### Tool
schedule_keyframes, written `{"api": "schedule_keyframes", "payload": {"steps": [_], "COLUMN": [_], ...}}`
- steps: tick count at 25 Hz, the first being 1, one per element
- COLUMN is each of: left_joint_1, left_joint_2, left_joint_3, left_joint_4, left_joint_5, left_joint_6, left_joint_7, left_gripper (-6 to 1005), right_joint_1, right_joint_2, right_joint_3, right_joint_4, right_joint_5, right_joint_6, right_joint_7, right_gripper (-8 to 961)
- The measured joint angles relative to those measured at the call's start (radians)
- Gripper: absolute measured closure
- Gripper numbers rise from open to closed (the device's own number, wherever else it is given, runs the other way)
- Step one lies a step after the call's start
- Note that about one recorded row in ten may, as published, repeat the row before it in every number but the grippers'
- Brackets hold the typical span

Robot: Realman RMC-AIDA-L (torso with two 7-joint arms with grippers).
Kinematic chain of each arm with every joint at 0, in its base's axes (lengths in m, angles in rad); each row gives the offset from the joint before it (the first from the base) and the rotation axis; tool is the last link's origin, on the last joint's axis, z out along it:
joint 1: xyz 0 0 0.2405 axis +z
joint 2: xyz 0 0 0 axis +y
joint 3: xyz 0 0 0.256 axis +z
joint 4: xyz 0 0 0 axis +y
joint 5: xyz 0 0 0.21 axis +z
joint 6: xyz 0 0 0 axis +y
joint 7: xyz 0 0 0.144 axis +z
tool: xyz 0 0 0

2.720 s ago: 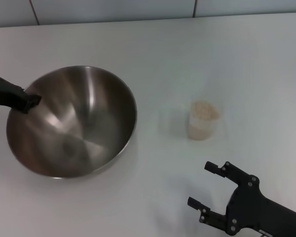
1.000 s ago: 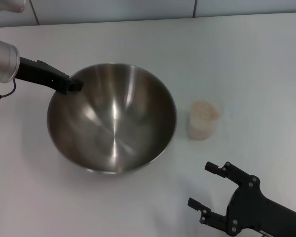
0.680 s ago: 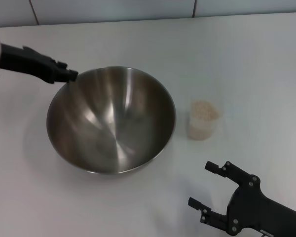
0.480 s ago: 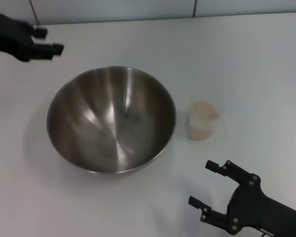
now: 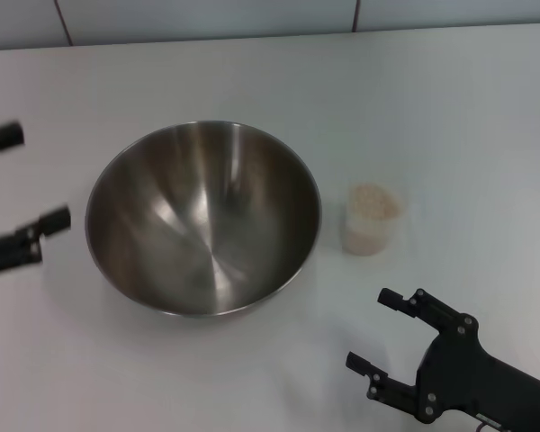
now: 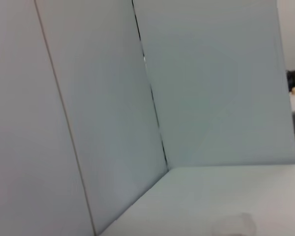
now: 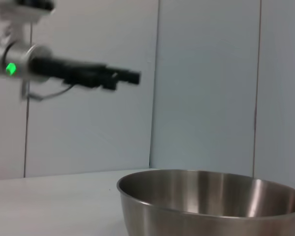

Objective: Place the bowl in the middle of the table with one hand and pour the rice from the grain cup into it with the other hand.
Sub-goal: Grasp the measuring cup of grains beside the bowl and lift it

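White worktop (image 5: 450,99), pale panel wall (image 5: 207,18) behind; bowl (image 5: 202,220) mid-worktop, both tools (image 5: 18,184) (image 5: 378,328) spread open, holding nothing.

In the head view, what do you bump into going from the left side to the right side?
Left gripper → bowl → grain cup with rice. The right gripper sits nearer, below the cup.
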Motion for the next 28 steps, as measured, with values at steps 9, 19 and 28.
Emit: {"api": "schedule_keyframes", "payload": {"steps": [9, 19, 28], "left_joint_1": [0.036, 0.004, -0.069], "left_joint_2": [0.009, 0.003, 0.005], "left_joint_3": [-0.016, -0.018, -0.015], "left_joint_4": [-0.716, -1.058, -1.154], "left_joint_5": [-0.008, -0.001, 0.0], "left_joint_6": [0.091, 0.074, -0.018], "left_joint_7": [0.652, 0.951, 0.966], "left_gripper": [131, 133, 133], "right_joint_1": [0.004, 0.01, 0.015], "right_joint_2": [0.002, 0.003, 0.003], "right_joint_3": [0.0, 0.0, 0.0], "right_joint_4": [0.006, 0.008, 0.008], "right_joint_5": [0.001, 0.001, 0.0], "right_joint_6": [0.0, 0.008, 0.011], "right_joint_7": [0.0, 0.0, 0.0], "right_gripper": [175, 176, 174]}}
